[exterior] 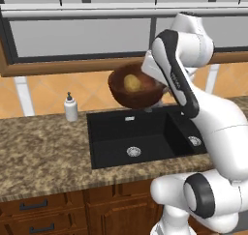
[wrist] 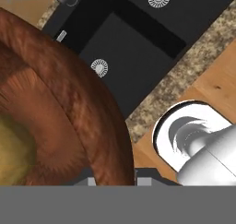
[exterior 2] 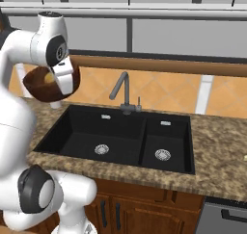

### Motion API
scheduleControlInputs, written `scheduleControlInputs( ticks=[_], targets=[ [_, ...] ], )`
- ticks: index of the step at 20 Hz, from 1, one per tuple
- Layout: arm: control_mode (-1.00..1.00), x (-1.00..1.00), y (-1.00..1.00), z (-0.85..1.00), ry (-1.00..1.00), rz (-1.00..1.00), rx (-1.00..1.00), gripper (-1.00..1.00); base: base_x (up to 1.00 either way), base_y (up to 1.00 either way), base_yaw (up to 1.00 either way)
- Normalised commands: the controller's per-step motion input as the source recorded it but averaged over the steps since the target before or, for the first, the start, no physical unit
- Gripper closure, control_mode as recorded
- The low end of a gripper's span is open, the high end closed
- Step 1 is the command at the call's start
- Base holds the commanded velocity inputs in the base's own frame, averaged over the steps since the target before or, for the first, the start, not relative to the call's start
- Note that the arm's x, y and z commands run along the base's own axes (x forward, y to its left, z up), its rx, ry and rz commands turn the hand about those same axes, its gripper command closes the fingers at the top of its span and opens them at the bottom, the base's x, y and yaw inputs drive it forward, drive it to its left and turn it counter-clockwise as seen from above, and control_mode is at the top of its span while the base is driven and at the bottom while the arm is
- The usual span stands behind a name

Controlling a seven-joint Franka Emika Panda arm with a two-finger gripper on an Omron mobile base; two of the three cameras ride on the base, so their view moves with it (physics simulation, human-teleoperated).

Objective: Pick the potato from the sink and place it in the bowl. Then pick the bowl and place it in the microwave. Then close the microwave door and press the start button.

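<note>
Above the black sink (exterior: 140,132), gripper (exterior: 162,86), fingers hidden, apparently clamps the wooden bowl (exterior: 135,86); tilting could spill the potato (exterior: 131,82).

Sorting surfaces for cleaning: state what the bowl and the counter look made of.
The bowl: seemingly wood, reddish-brown with streaky grain, matte finish. The counter: likely granite or similar stone, speckled brown and grey; being rendered, neither material is certain.
</note>
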Motion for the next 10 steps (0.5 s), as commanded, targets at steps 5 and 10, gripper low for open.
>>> scheduleControlInputs(
  ticks=[5, 10],
  targets=[
    [-1.0, -0.11, -0.21, -0.04, -0.2, -0.16, 0.0, 1.0, 0.0, 0.0, 0.0],
    [-1.0, -0.34, -0.1, 0.0, -0.02, -0.21, 0.01, 1.0, 0.0, 0.0, 0.0]
  ],
)
